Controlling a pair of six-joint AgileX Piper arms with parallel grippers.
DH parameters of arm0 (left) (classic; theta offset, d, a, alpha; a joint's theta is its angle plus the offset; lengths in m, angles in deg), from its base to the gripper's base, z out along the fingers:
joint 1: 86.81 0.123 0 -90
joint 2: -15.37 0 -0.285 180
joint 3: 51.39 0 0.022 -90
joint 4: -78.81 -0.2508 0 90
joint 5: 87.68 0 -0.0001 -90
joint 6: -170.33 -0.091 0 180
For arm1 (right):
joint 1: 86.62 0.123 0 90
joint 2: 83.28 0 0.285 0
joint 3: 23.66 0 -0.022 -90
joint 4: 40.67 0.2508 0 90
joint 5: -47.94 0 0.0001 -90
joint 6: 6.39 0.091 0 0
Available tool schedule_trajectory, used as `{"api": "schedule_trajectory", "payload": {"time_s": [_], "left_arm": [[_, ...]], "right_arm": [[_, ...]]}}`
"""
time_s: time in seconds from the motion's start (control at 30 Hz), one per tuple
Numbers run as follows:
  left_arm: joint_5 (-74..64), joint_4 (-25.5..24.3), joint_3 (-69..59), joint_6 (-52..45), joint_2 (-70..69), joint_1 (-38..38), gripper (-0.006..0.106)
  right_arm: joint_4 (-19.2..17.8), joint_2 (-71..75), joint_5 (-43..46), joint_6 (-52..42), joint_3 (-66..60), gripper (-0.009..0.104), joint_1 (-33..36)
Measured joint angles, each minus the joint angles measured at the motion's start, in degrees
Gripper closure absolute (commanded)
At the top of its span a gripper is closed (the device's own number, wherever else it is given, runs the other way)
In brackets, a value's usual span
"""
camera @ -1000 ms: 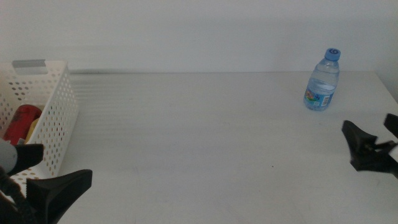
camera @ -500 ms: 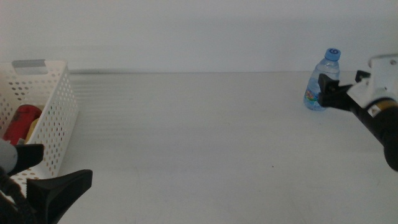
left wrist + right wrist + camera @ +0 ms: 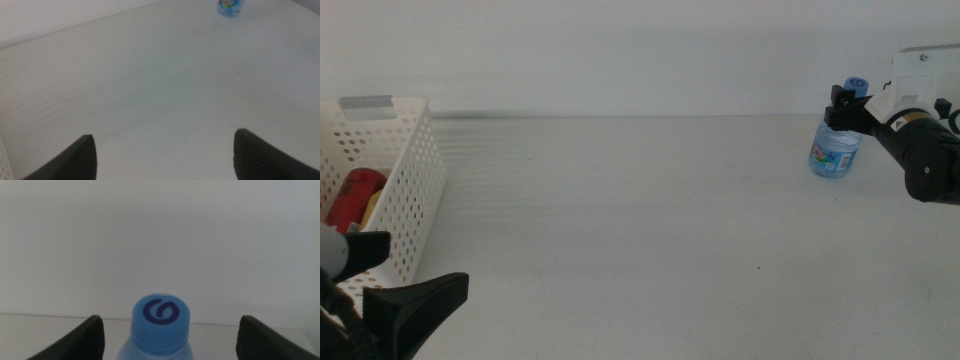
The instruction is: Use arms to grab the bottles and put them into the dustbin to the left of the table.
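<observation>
While the left claw point(image 3: 395, 300) waits spread at the near left corner, change is seen on the right only.
Right claw point(image 3: 847, 105): brought up from the bench's right edge to the water bottle point(image 3: 838, 130), jaws spread either side of its blue cap, nothing pinched yet.
Water bottle: upright, far right of the bench point(image 3: 640, 220).
Basket point(image 3: 415, 190): far left, red can point(image 3: 355, 195) inside.
Meaning: last bottle judged ready for gripping.

Left gripper point(image 3: 164, 150): two dark jaws spread wide, over bare surface | plain white matte table point(image 3: 160, 85) | small clear water bottle point(image 3: 230, 7): colourful label, far edge, top cropped.
</observation>
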State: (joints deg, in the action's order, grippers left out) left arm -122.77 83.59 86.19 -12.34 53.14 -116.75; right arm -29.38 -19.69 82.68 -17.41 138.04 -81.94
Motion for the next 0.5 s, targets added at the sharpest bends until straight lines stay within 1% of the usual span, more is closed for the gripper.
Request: {"api": "schedule_trajectory", "payload": {"time_s": [0.23,0.5], "left_arm": [[0.0,0.0,0.0,0.0,0.0,0.0,0.01],[0.0,0.0,0.0,0.0,0.0,0.0,0.01]], "right_arm": [[-1.6,-6.2,-2.1,0.1,6.6,0.018,-0.2],[-1.7,-12.0,-2.5,0.1,8.8,0.018,-0.5]]}}
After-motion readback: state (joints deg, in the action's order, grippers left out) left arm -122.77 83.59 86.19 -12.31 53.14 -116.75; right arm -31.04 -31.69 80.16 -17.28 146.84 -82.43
